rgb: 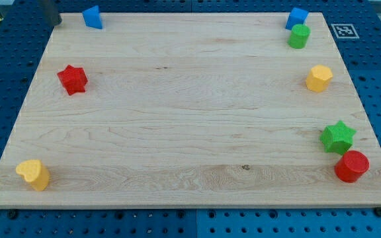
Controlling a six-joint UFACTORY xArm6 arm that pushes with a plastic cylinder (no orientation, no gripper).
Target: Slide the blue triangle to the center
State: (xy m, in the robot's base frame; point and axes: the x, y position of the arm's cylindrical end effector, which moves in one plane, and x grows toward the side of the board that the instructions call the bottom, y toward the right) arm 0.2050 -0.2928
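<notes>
The blue triangle [92, 17] lies at the board's top edge, near the view's top left corner. My dark rod comes in from the view's top left, and my tip [57, 22] rests at the board's top left corner. The tip is a short way to the left of the blue triangle and not touching it. The wooden board [190, 119] fills most of the view.
A red star [72, 79] lies at the left and a yellow block [33, 174] at the bottom left. At the right are a blue cube [297, 18], a green cylinder [299, 36], a yellow hexagon [319, 77], a green star [337, 137] and a red cylinder [352, 166].
</notes>
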